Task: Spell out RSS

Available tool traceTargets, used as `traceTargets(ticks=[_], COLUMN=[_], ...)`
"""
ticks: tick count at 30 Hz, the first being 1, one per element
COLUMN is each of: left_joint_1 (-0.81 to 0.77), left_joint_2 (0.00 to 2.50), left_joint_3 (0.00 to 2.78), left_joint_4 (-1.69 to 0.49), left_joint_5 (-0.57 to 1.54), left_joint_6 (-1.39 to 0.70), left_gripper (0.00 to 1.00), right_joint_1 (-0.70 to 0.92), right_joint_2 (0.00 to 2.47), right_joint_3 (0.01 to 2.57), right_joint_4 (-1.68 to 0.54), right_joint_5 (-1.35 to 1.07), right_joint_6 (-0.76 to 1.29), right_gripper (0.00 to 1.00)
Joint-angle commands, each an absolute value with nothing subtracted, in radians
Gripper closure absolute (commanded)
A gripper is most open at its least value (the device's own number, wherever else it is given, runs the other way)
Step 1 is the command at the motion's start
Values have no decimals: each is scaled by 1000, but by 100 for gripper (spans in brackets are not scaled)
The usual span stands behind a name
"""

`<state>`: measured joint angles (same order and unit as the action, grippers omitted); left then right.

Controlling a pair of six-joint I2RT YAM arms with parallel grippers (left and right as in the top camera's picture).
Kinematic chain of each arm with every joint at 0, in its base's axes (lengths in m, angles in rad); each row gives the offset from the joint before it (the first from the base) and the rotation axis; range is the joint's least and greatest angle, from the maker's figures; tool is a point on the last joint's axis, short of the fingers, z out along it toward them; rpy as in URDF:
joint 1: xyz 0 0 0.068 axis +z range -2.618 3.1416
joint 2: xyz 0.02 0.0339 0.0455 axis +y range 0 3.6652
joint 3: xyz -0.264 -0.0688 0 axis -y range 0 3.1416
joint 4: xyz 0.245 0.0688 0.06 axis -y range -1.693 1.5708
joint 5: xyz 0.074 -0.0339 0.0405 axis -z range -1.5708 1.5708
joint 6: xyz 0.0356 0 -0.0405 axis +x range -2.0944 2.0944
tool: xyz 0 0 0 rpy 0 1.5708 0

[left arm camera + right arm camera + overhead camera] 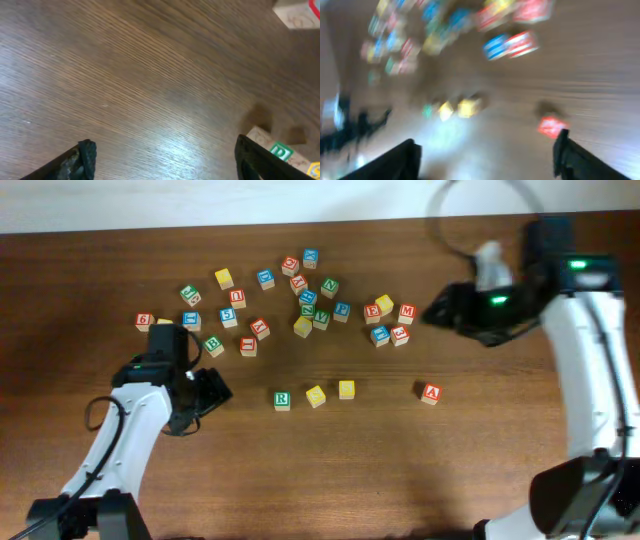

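A row of three blocks lies mid-table in the overhead view: a green R block (283, 400), a yellow block (316, 396) and another yellow block (346, 389). The same row shows blurred in the right wrist view (451, 108). My left gripper (212, 392) is open and empty, left of the R block, whose edge shows in the left wrist view (280, 151). My right gripper (437, 312) is open and empty, raised at the right of the block pile. The right wrist view is motion-blurred.
Many lettered blocks are scattered across the upper middle of the table (300, 300). A red A block (430, 392) lies alone right of the row, also in the right wrist view (551, 125). A red block (145, 321) sits far left.
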<state>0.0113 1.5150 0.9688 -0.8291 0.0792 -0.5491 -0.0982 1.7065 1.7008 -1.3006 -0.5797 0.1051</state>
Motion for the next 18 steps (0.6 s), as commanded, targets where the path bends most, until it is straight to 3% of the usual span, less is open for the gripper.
traceTargets(ticks=[1,4,7,8,10,18], left_joint_1=[75,175,314,360,391,374], left_joint_2=[1506,1506,1506,1506,1506,1506], left_joint_3=[956,956,956,956,953,950], left_joint_4=[-830,-833,-873,-893,-902,-897], left_joint_5=[-21,21,42,46,46,75], left_joint_6=[-573,-584,-584,-584,-584,-583], left_gripper=[24,22,13,6,0,0], right_joint_1=[223,457,604,658,698,713], right_joint_2=[1724,1775,1854,1906,1972,2116], right_joint_3=[1692,1692,1692,1692,1692,1692], right_joint_4=[-1301,-1259,-1206,-1178,-1155,-1098], right_joint_5=[-513,-395,-302,-299,-298,-191], right_joint_6=[71,153,249,249,254,358], right_gripper=[41,41,41,41,41,46])
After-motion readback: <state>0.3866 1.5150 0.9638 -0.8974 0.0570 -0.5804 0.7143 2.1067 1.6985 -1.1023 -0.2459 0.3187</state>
